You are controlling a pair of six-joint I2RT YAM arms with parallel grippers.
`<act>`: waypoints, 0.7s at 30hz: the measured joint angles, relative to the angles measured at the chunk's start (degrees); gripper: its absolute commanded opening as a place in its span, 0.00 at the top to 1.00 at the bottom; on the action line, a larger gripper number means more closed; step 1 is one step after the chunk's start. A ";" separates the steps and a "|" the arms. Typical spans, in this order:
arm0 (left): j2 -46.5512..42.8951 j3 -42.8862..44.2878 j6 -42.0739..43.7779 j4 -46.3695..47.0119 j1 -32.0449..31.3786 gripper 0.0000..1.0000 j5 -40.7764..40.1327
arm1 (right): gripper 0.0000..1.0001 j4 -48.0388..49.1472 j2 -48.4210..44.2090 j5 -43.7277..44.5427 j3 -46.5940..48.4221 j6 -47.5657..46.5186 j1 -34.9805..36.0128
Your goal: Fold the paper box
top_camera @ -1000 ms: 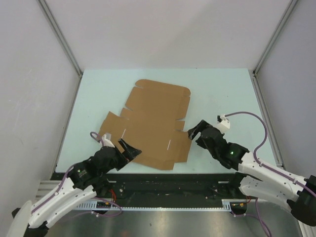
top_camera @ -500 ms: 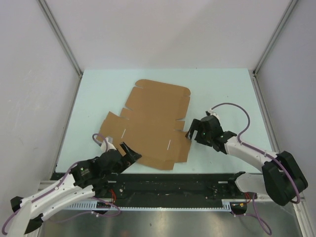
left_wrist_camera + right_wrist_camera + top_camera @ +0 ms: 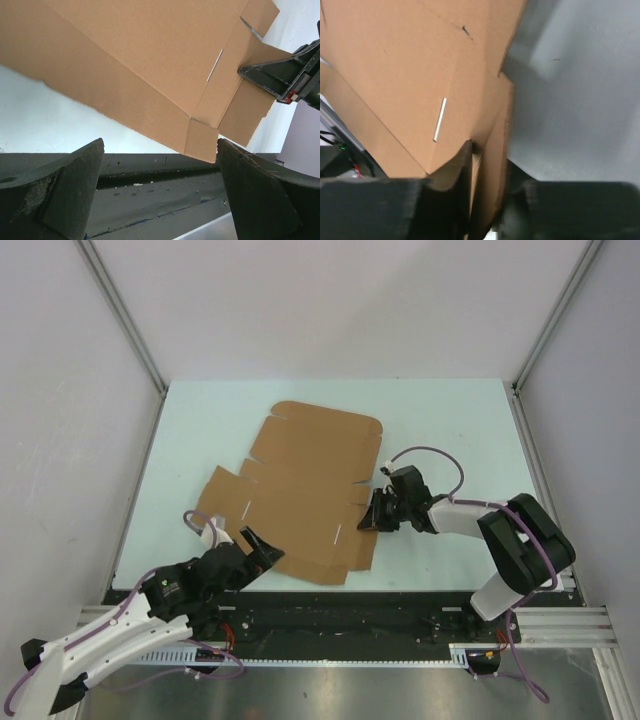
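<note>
The paper box (image 3: 305,480) is seen lying as a flat brown sheet on the middle of the desk (image 3: 450,420), its long side running from the far edge toward the near-left corner. A second ago the right gripper (image 3: 372,517) was held apart just off the sheet's right side. Now it has been brought in low over the desk and closed on the right-hand flap, and in the right wrist view the cardboard (image 3: 410,65) is pinched between the two fingers (image 3: 455,175). The sheet has been nudged slightly toward the left edge. The left gripper (image 3: 262,548) is kept wide apart at the sheet's near-left edge, gripping nothing, and the cardboard (image 3: 150,55) is seen just beyond its fingers (image 3: 75,185).
</note>
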 measured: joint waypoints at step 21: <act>5.31 2.91 10.58 18.34 0.00 0.00 -11.89 | 1.00 -0.79 -32.37 13.68 -5.46 17.38 -11.80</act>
